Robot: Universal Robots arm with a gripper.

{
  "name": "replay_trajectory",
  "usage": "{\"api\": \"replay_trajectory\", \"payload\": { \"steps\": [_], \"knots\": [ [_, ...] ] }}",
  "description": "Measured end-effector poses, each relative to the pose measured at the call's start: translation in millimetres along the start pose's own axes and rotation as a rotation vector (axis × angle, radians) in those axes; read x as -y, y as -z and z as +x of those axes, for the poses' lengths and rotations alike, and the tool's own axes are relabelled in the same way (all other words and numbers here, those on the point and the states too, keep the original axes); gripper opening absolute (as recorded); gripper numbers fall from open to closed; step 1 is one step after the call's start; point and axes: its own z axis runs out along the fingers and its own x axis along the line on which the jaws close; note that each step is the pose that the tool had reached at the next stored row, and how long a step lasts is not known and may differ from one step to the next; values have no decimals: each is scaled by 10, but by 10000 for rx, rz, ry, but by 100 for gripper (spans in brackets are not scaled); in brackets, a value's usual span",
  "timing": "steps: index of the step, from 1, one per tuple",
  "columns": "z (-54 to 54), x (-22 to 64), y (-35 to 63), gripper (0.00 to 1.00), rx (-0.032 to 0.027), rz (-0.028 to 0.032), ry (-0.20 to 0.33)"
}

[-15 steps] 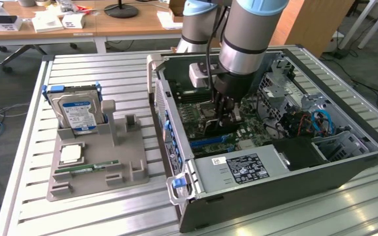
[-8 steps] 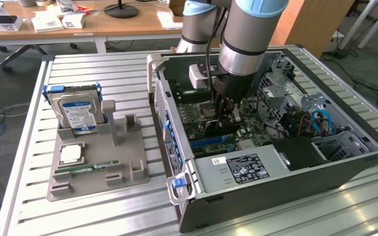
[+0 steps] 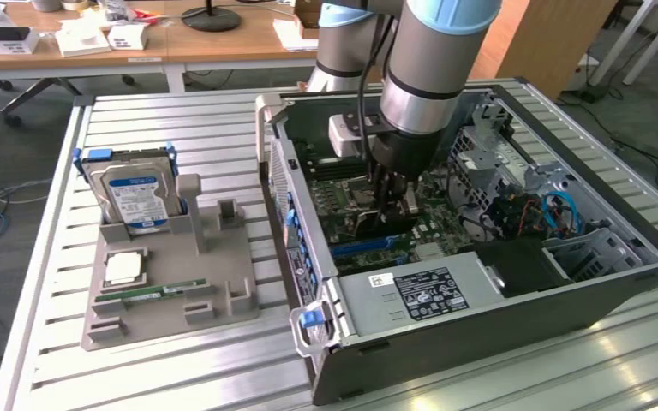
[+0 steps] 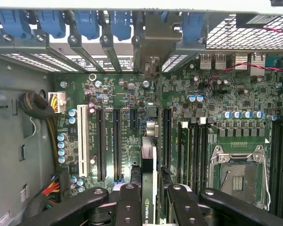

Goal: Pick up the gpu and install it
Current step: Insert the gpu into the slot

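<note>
Surface (image 3: 192, 120): 1, slatted metal, carrying everything.
Case (image 3: 603, 282): 1, at the exterior view's right, side panel off so the motherboard (image 4: 217, 94) faces up for access.
Arm (image 3: 438, 51): 1, reaching down into the case.
Tray (image 3: 232, 282): 1, at the exterior view's left, propping 1 hard drive (image 3: 134, 197) upright, with 1 memory stick (image 3: 152, 294) flat.
Gpu (image 4: 149, 188): 1, edge-down just over the motherboard's slots, probably lined up for seating.
Claw (image 4: 152, 207): clenched on the gpu's upper edge.

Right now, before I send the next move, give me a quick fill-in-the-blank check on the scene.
1. The claw is shut on the ____.
2. It hangs inside the open computer ____, over the motherboard.
3. On the grey holder, the hard drive stands ____.
Missing words: gpu; case; upright.
</note>
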Motion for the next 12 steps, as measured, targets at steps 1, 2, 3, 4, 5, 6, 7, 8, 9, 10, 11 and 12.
{"api": "replay_trajectory", "payload": {
  "steps": [1,2,3,4,5,6,7,8,9,10,11,12],
  "knots": [
    [0,0,0,26,-1,0,0],
    [0,0,0,26,-2,0,0],
    [0,0,0,26,-2,-1,0],
    [0,0,-1,26,-1,0,0],
    [0,0,-5,26,2,1,0],
    [0,0,-12,26,5,3,0],
    [0,0,-15,26,2,1,0],
    [1,0,-15,26,-2,0,0],
    [1,0,-15,26,-2,-1,0],
    [1,0,-16,26,-2,-1,0],
    [1,0,-19,26,1,1,0],
    [0,0,-25,26,4,2,0]
  ]
}}
